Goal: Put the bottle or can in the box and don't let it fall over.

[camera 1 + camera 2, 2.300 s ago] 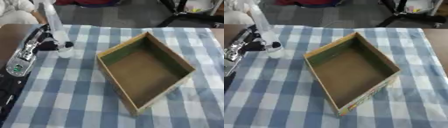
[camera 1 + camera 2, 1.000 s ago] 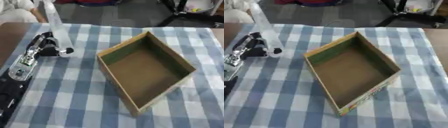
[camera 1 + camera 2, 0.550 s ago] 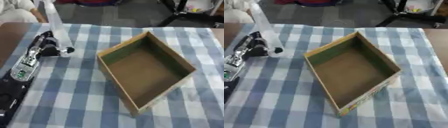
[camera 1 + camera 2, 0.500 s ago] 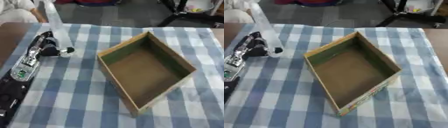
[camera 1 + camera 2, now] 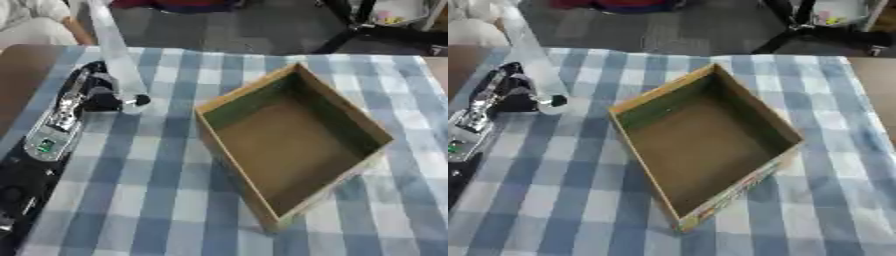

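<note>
The left hand point(image 5: 92, 95) reaches in from the left edge and has its fingers curled around the base of a tall clear bottle point(image 5: 112, 52), which stands upright on the blue-and-white checked tablecloth point(image 5: 157, 180). The open cardboard box point(image 5: 293, 140) sits apart to the bottle's right, set askew and apparently holding nothing. The right hand shows in neither view.

- The box point(image 5: 293, 145) lies open-topped in the frame's middle, on the tablecloth point(image 5: 157, 200).
- The bottle point(image 5: 114, 55) stands upper left, well apart from the box.
- The left hand point(image 5: 87, 95) is at the bottle's base, left of the box.
</note>
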Available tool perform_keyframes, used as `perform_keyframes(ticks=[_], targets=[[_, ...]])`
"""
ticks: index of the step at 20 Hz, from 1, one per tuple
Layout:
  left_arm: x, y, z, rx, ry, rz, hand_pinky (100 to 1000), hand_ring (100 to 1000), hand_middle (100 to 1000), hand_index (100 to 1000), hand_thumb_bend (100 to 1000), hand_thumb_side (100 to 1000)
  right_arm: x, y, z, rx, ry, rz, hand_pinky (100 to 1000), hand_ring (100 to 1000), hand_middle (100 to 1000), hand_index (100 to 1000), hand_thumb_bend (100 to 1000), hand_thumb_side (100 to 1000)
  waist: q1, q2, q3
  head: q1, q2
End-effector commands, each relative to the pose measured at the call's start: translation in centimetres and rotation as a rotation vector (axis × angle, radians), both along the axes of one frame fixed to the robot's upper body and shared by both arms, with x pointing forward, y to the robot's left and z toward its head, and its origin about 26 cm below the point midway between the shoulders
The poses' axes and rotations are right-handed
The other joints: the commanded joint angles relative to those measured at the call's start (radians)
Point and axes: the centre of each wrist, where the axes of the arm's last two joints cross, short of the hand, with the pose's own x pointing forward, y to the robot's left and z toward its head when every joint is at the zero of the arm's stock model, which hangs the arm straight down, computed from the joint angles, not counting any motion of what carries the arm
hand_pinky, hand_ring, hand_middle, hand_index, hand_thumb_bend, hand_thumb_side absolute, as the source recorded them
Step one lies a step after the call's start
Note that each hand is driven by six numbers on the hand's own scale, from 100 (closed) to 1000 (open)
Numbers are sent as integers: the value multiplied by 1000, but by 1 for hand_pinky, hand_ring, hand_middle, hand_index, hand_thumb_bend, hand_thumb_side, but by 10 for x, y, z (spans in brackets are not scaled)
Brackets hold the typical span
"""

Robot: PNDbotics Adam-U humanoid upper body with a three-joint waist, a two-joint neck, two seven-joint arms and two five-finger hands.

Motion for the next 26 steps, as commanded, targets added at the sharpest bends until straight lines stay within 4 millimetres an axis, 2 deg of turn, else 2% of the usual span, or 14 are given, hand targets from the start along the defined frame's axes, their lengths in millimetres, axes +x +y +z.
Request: perform_keyframes(ticks=[1,3,5,7,11,14,26], targets=[[-1,1,17,4,-44,9,936,594,688,739,836,100,0,-3,6,-16,-15,-5,827,901,1000,852,100,782,2,-21,1,1,-11],[-1,0,16,-2,-44,12,935,591,680,726,826,100,0,-3,6,-16,-15,-6,827,901,1000,852,100,782,2,-21,0,2,-12],[-1,0,17,-7,-44,11,936,590,681,738,871,132,0,-3,6,-17,-15,-5,827,901,1000,852,100,781,2,-21,0,2,-12],[-1,-1,18,-4,-46,1,939,594,693,799,940,186,0,-3,6,-17,-15,-5,827,901,1000,852,100,781,2,-21,0,3,-12],[-1,-2,21,23,-51,-26,947,609,722,909,986,263,0,-4,6,-17,-15,-5,827,901,1000,852,100,782,3,-21,0,3,-12],[-1,-2,23,41,-51,-33,948,613,729,916,1000,291,0,-4,6,-16,-14,-6,827,901,1000,853,100,783,4,-20,1,5,-13],[4,-11,30,65,-58,-47,944,614,731,906,1000,296,0,-4,7,-16,-17,-4,828,901,1000,853,100,782,8,-22,-1,7,-16]])
